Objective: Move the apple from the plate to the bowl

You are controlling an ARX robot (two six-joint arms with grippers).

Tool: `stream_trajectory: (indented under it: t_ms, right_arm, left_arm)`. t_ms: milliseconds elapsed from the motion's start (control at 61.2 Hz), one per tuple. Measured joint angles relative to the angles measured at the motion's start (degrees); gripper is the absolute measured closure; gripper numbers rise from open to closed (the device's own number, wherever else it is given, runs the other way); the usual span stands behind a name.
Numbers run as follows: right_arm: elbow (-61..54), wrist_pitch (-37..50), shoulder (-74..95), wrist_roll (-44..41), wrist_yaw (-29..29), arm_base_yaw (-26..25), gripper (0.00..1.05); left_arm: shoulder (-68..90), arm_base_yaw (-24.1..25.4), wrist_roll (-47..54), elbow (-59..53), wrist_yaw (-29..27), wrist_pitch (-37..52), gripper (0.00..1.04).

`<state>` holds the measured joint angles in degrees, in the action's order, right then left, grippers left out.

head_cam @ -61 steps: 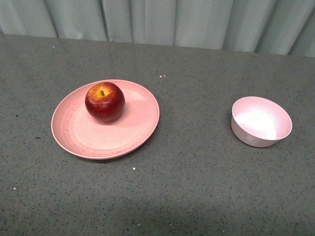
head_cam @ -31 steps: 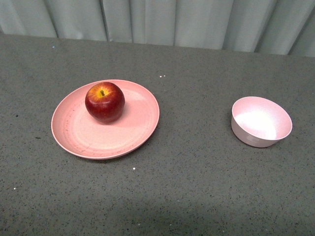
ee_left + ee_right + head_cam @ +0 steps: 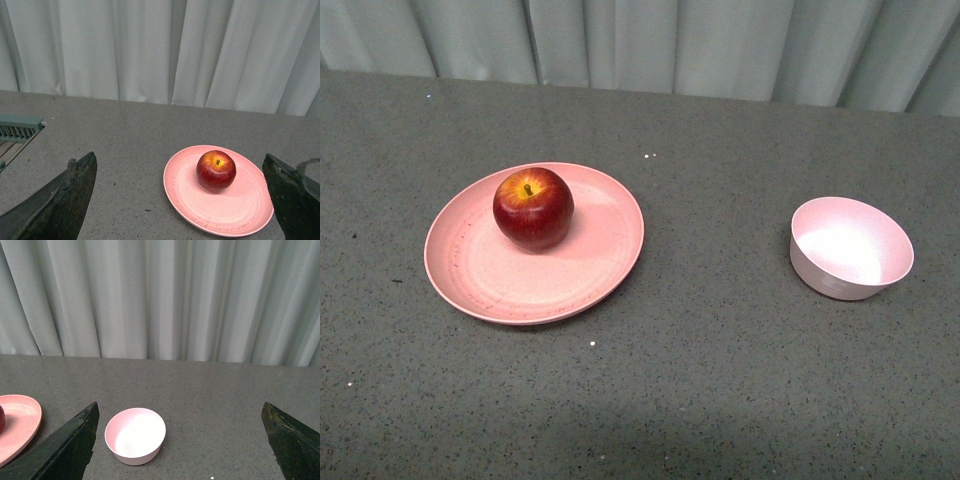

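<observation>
Table [image 3: 720,380] with plate [image 3: 500,275] left, bowl [image 3: 830,280] right.
The apple [image 3: 532,208] sits on the plate's far half, well apart from the bowl; left gripper [image 3: 177,159] and right gripper [image 3: 180,405] both gape wide, holding nothing.

Apple [image 3: 533,208] on the plate [image 3: 500,280], toward its far side; bowl [image 3: 851,247] well right of the plate.

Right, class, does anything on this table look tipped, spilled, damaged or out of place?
Nothing stands out. The apple sits stem up on the plate; the bowl stands upright and empty, apart from the plate. A few white specks dot the table.
</observation>
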<state>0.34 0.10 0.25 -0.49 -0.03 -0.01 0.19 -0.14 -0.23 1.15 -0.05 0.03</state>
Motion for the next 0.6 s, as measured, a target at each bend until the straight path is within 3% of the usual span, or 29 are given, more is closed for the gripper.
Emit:
stream_trajectory:
  t_ms: [605]
  right_arm:
    - [0.0,0.0,0.0,0.0,0.0,0.0,0.09]
  left_arm:
    - [0.0,0.0,0.0,0.0,0.0,0.0,0.07]
